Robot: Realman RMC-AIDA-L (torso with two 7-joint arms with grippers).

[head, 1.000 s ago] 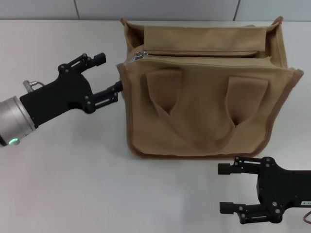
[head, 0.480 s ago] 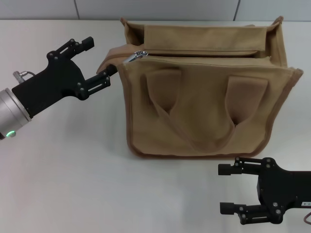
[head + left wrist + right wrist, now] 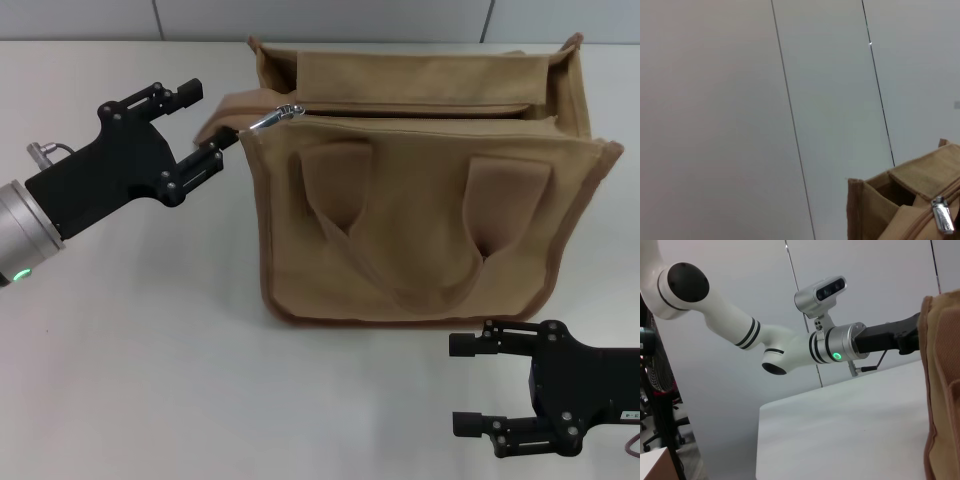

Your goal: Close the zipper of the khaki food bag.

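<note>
Boxy tan-khaki canvas food bag (image 3: pixel 425 185) stands mid-table. Black left gripper (image 3: pixel 204 125), fingers spread apart, sits at the bag's left end, lower finger touching a fabric flap there. Khaki-taped zipper's silver slider (image 3: pixel 279 115) lies just beside it. Black right gripper (image 3: pixel 470 385), fingers apart, holds nothing near the bag's front-right.

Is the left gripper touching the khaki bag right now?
Touching: in the head view, the left gripper's lower finger meets a pulled-out flap at the khaki food bag's corner.

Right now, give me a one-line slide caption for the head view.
Left pincer open beside the khaki food bag near the zipper's silver slider; right pincer open, parked in front.
</note>
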